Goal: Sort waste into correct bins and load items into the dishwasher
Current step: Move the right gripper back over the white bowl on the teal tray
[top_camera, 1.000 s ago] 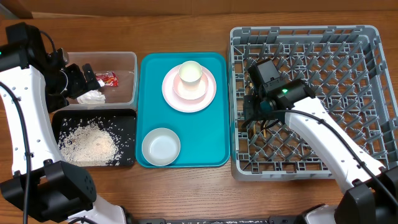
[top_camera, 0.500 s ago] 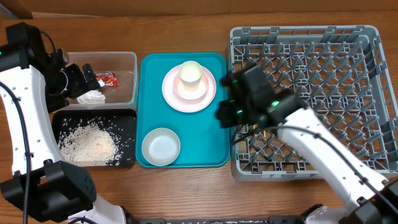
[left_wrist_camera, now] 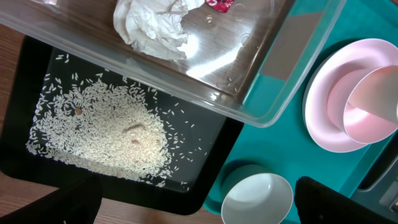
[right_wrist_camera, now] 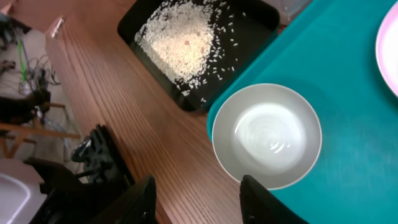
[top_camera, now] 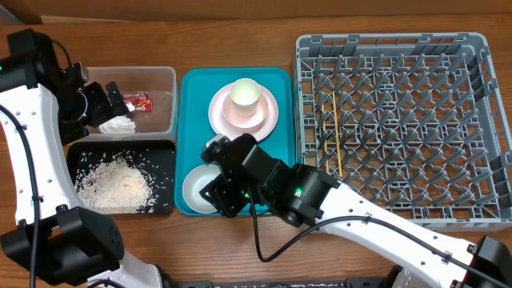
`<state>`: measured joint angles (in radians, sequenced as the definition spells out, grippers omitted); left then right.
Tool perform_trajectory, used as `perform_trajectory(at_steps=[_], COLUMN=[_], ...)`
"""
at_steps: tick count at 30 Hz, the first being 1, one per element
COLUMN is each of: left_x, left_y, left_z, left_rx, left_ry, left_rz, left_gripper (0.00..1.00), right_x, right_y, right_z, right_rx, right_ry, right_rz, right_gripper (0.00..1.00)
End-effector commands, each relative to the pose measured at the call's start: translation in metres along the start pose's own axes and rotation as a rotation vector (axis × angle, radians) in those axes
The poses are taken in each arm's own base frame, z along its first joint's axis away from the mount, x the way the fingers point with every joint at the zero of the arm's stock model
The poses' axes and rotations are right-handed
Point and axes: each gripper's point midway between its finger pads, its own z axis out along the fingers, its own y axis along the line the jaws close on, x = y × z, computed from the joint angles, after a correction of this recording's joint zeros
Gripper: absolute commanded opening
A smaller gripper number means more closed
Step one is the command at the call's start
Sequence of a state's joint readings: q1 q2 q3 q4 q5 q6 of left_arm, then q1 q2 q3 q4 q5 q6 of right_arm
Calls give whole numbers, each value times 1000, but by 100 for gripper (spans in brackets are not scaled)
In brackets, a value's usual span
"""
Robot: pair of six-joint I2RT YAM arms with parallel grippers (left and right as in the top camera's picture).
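– Since you've got the feeds, where's everything?
– I see R gripper (right_wrist_camera: 198, 186) just by a round glossy white bowl (right_wrist_camera: 267, 137) on the smooth teal tray (top_camera: 194, 120), fingers spread, nothing btwn them. L gripper (left_wrist_camera: 199, 199) fingers wide apart too, empty.
– Waste?
– Crumpled napkin (left_wrist_camera: 152, 25) + shiny red wrapper (top_camera: 140, 101) in the clear tub (left_wrist_camera: 273, 93); loose rice (left_wrist_camera: 106, 134) heaped in the black tray (top_camera: 164, 180).
– Dishes?
– Small cup (top_camera: 245, 94) sits on the round plate (top_camera: 268, 120), same teal tray. Thin wooden chopsticks (top_camera: 336, 132) lie in the grey pegged rack (top_camera: 480, 104).
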<state>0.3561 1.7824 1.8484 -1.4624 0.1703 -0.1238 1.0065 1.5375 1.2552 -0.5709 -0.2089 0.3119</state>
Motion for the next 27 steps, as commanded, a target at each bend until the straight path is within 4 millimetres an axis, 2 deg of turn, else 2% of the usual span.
perform_trajectory(at_steps=[1,2,6,11,17,22,27], left_x=[-4,-4,-4,-4,-4,-4,-4], left_y=[1,1,1,1,1,1,1], left_z=[-6,-6,-6,-6,-6,-6,-6], left_rx=[-3,-3,-3,-3,-3,-3,-3], left_ry=[-25,-24,-25,-25,-25,-25,-25], left_rz=[-3,-3,-3,-3,-3,-3,-3], left_gripper=[100,100,100,100,100,100,100], right_x=[0,1,9,19,35,35,34], right_y=[-8,-10,-16,-28,-45,-67,-73], right_z=[10,13,28,60,99,108,108], right_rx=[47,51,65,79,107,213,246], right_ry=[-5,2,35,77,122,98,89], right_rz=[-5,-3,5,14,23,17,18], right_gripper=[34,28,19,9,4,4,4])
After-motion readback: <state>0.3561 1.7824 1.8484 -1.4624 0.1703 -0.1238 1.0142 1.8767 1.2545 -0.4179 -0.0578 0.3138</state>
